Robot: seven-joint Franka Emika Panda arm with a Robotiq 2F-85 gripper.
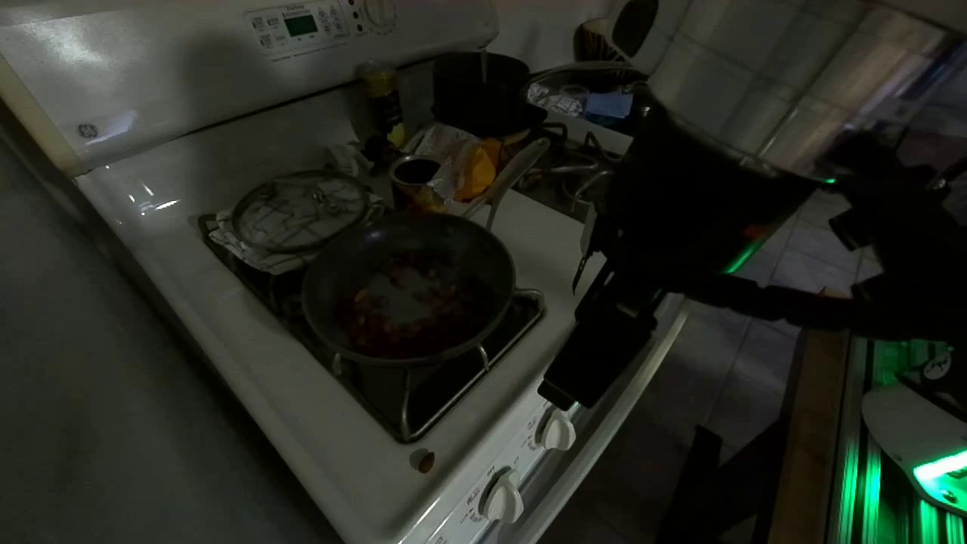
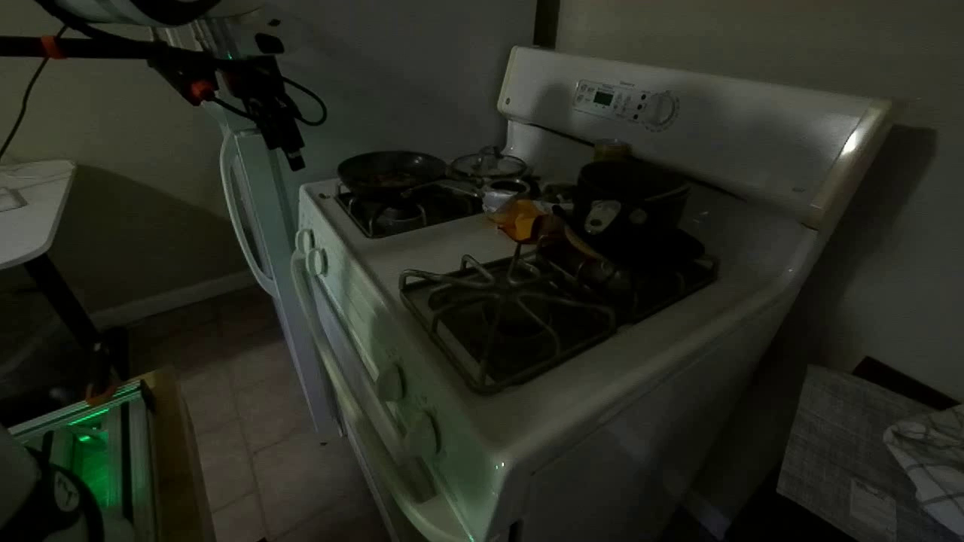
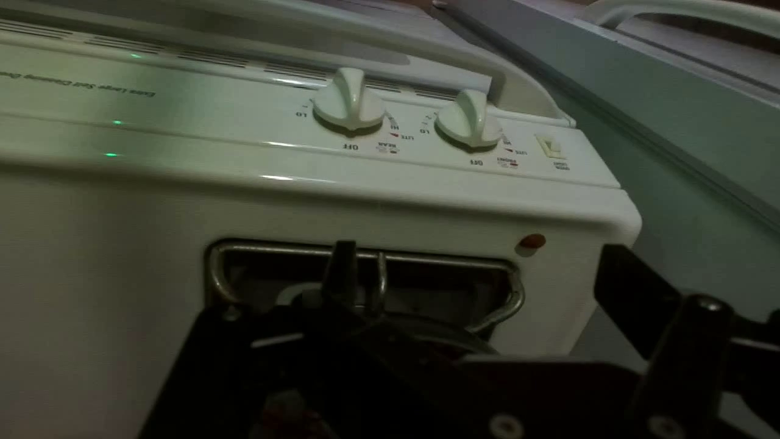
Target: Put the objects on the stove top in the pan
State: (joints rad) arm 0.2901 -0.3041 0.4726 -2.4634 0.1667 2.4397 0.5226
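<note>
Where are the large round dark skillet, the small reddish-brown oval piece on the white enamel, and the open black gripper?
Large round dark skillet [image 1: 461, 243]: in an exterior view, on its inner wall.
Small reddish-brown oval piece [image 3: 534, 241]: wrist view, its middle.
Open black gripper [image 3: 480, 263]: wrist view, midway between fingertips.

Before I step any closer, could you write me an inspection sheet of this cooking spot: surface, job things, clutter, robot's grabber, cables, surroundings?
Surface: white stove top with burner grates.
Job's things: small reddish-brown piece near the stove's front corner, outside the pan; the pan sits on a grate with reddish-brown bits inside, too dark to identify.
Clutter: glass lid, orange packet and taller dark pot, also on the range.
Gripper: open, holding nothing.
Cables: black cable looping beside the gripper.
Surroundings: dim room, tiled floor, white table.
</note>
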